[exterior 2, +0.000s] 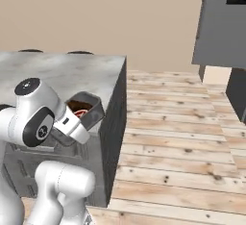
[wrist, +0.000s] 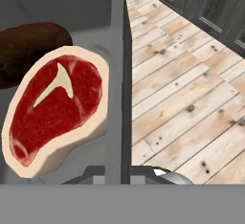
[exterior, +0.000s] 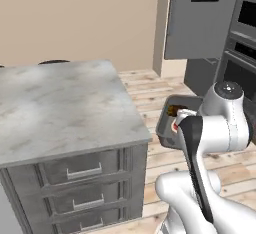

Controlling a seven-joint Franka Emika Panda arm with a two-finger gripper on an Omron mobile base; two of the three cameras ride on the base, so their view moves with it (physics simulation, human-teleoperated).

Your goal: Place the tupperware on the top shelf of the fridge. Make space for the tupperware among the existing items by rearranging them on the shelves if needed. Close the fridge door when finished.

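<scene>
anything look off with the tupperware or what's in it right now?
Nothing spilled. The tupperware is carried tilted in the air beside the counter, the gripper clamped on its wall. The raw steak and a dark brown piece are inside it. The fridge door is open.

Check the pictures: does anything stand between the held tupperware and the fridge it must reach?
Nothing visible does. The gripper holds the tupperware by its wall above bare wooden floor, which runs unobstructed toward the fridge door. The counter stands off to the side.
</scene>
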